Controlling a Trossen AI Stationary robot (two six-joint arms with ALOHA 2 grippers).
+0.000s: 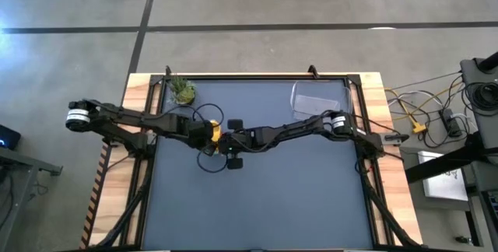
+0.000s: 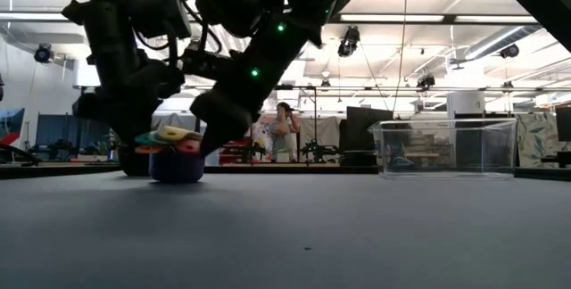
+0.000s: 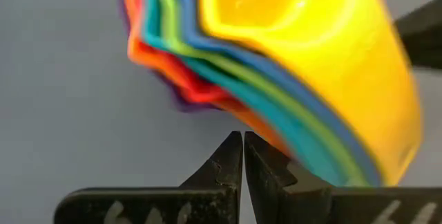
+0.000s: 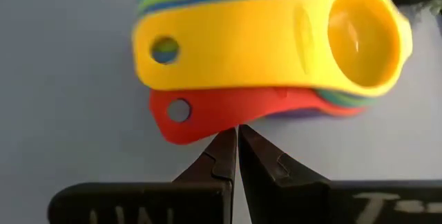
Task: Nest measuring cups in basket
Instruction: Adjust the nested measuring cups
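- The measuring cups sit nested in one stack on the worktop, near its centre and slightly toward 9 o'clock in the high view. The yellow cup lies innermost on top; the red handle fans out beneath it.
- The stack is not in the basket. The basket stands well apart at roughly 2 o'clock from the stack, near the far edge of the worktop, and looks empty.
- Left tool: fingers pressed together, gripping nothing, tips just beside the rim side of the stack.
- Right tool: fingers pressed together, gripping nothing, tips just beside the fanned handles.
- Judgement: the two tools meet the stack from opposite sides, at 9 and 3 o'clock. This placement suits squaring the cups and handles into line before a lift. Nesting appears done; the transfer to the basket remains.
- Materials: the cups are smooth, glossy hard plastic, scoop-shaped, with short flat handles pierced by a round hole. Expect them to slip against each other.
- The basket is clear, thin-walled plastic, rectangular with rounded corners.
- The worktop surface is a matt dark blue mat framed in pale wood.
- A small potted plant stands at the far left corner, clear of the work.
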